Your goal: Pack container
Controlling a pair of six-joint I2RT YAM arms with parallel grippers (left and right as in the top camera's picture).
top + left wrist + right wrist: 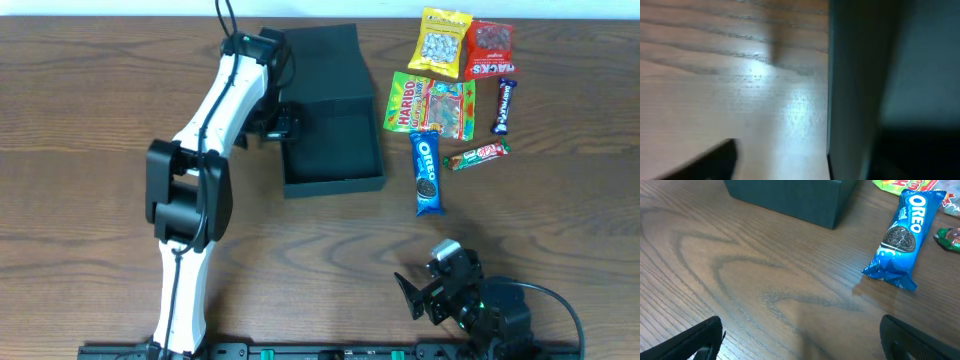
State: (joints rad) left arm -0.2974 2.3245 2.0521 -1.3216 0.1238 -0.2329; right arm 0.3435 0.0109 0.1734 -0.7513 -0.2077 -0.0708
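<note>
The dark container [335,150] stands open at the back middle of the table, its flap lid [318,62] folded back and its inside looking empty. My left gripper [283,125] is at the container's left wall. In the blurred left wrist view the wall [855,90] runs upright between the fingers of the left gripper [810,162], which is open; only the left finger shows clearly. My right gripper [425,282] is open and empty above bare table near the front right. In the right wrist view, the right gripper [805,345] faces the container's corner [790,197].
Snacks lie right of the container: a Haribo bag [430,105], a yellow packet [445,42], a red packet [488,50], a dark blue bar [505,107], a green-red bar [476,155] and an Oreo pack [427,172], which also shows in the right wrist view [902,240].
</note>
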